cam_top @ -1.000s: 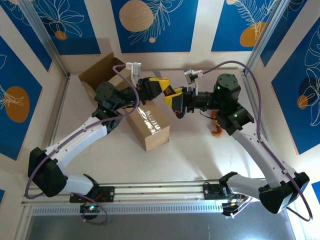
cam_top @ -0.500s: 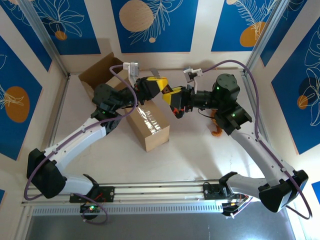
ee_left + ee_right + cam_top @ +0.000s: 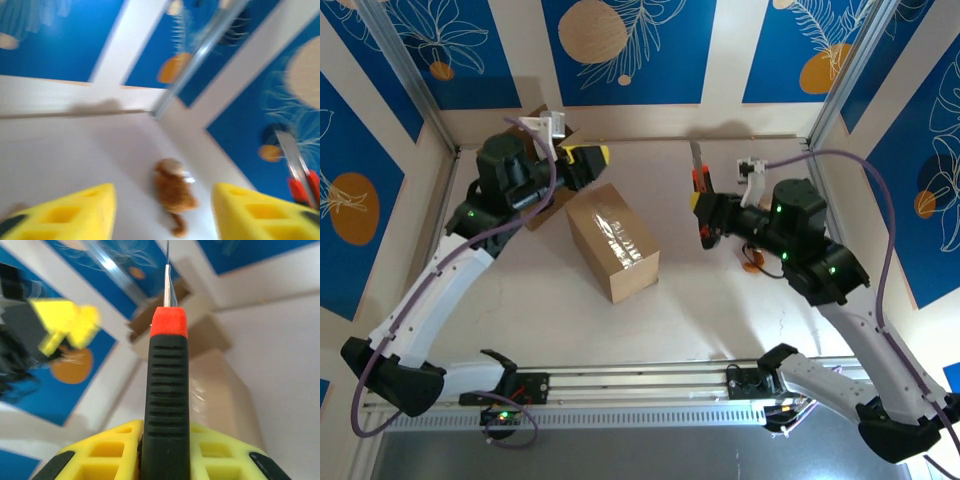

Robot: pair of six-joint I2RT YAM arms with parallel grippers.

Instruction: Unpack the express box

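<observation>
Box [image 3: 612, 245] sits mid-table, taped shut. Prob. light, stiff cardboard. The glossy tape on top looks slick, so brace it by the side walls and cut along the seam. R gripper [image 3: 708, 215] is clamped on the cutter [image 3: 697, 172], blade out. L gripper [image 3: 588, 157] is spread and empty, near box's far end. Count: 1 sealed box, 1 open carton [image 3: 537, 112], 1 cutter, 1 brown toy [image 3: 753, 262].

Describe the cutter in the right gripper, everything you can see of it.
The cutter has a black ribbed handle that looks like rubber or plastic, an orange-red collar, and a thin metal blade extended from it. The right gripper is shut on the lower handle. The blade points away from the gripper, toward the back wall in the top view. It appears to be held above the table, apart from the taped cardboard box, touching nothing else.
</observation>
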